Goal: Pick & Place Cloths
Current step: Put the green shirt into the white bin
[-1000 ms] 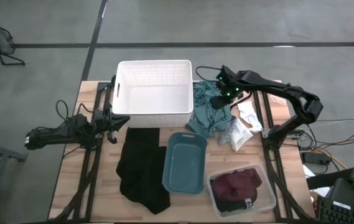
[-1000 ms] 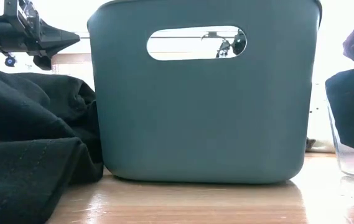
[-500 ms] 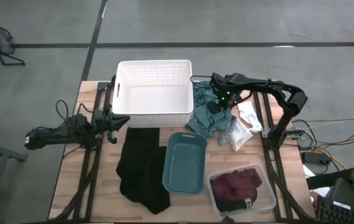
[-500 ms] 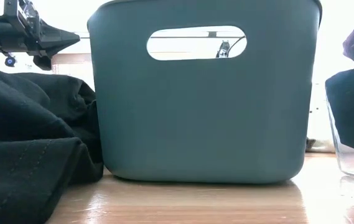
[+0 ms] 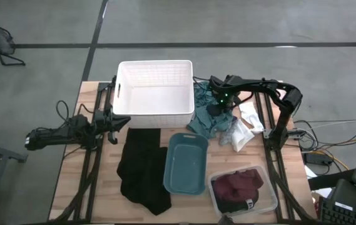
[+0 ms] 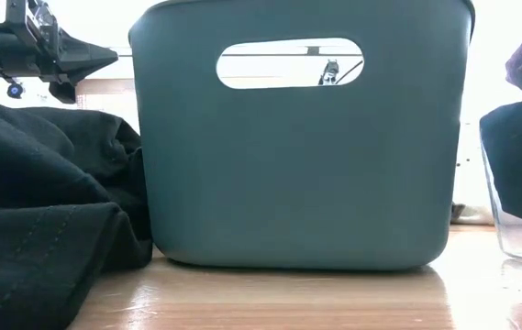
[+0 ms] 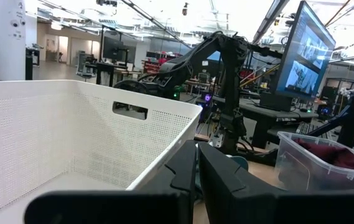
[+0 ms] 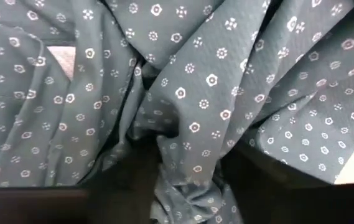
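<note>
The teal cloth (image 5: pixel 210 115), dotted with small white flowers, lies crumpled on the table between the white basket and the white cloth (image 5: pixel 245 125); it fills the right wrist view (image 8: pixel 214 81). My right gripper (image 5: pixel 217 103) is down on its far part, closing on it. The large black cloth (image 5: pixel 143 172) (image 6: pixel 40 202) lies flat on the table near the left. The maroon cloth (image 5: pixel 240 183) sits in the clear bin on a dark one. My left gripper (image 5: pixel 120 122) (image 7: pixel 196 171) waits shut by the basket's near left corner. My right gripper is closing on a gathered fold of the teal cloth (image 8: pixel 180 180) between its two fingers (image 8: pixel 127 186), coming from above and pointing down. Creases run out from the gathered ridge. The rest of the cloth lies slack on the table.
The white perforated basket (image 5: pixel 156 94) (image 7: pixel 71 137) stands at the far edge. A teal bin (image 5: pixel 187 164) (image 6: pixel 302 137) stands mid-table, and the clear bin (image 5: pixel 243 192) is at the near right. Bare wood shows at the near left corner.
My right gripper has moved down onto the teal cloth, its arm folding in closer over the table. The cloths and bins lie as before.
</note>
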`<action>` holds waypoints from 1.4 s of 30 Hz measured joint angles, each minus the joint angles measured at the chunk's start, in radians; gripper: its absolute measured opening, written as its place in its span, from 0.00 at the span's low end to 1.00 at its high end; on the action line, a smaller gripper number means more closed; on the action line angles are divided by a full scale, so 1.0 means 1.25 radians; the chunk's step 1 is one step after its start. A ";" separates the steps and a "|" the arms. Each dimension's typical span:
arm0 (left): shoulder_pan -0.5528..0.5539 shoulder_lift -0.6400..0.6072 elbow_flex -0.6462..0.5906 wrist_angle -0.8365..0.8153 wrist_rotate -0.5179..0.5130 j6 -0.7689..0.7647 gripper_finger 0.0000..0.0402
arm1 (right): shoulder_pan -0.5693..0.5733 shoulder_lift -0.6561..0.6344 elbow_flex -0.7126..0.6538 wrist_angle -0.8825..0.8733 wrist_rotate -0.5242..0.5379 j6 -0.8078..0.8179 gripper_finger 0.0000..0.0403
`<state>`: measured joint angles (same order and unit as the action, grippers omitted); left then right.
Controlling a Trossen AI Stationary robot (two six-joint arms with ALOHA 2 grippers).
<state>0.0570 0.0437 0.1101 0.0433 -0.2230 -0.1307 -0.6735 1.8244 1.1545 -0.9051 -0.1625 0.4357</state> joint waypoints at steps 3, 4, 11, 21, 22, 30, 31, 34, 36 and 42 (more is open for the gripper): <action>0.000 0.000 0.000 0.000 0.000 0.000 0.06 | 0.000 -0.009 0.000 0.000 -0.008 -0.007 0.23; 0.000 0.000 0.000 0.000 0.000 0.000 0.06 | 0.000 -0.012 0.000 0.000 -0.015 -0.015 0.17; 0.000 0.000 0.000 0.000 0.000 0.000 0.06 | 0.001 -0.073 0.000 -0.011 -0.022 -0.022 0.03; 0.000 0.000 0.000 0.000 0.000 0.000 0.06 | -0.003 -0.315 0.000 -0.009 -0.002 0.061 0.02; 0.000 0.000 0.000 0.000 0.000 0.000 0.06 | -0.003 -0.342 0.000 -0.004 0.006 0.070 0.02; 0.000 0.000 0.000 0.000 0.000 0.000 0.06 | -0.003 -0.487 0.073 0.005 0.047 0.111 0.03; 0.000 0.000 0.000 0.000 0.000 0.000 0.06 | -0.003 -0.493 0.090 0.006 0.047 0.112 0.03; 0.000 0.000 0.000 0.000 0.000 0.000 0.06 | -0.003 -0.497 0.150 0.006 0.049 0.113 0.03; 0.000 0.000 0.000 0.000 0.000 0.000 0.06 | -0.003 -0.492 0.196 0.006 0.049 0.112 0.03; 0.000 0.000 0.000 0.000 0.000 0.000 0.06 | -0.003 -0.461 0.349 0.003 0.088 0.075 0.03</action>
<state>0.0570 0.0437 0.1101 0.0437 -0.2230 -0.1307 -0.6769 1.2479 1.5906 -0.9019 -0.0526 0.5289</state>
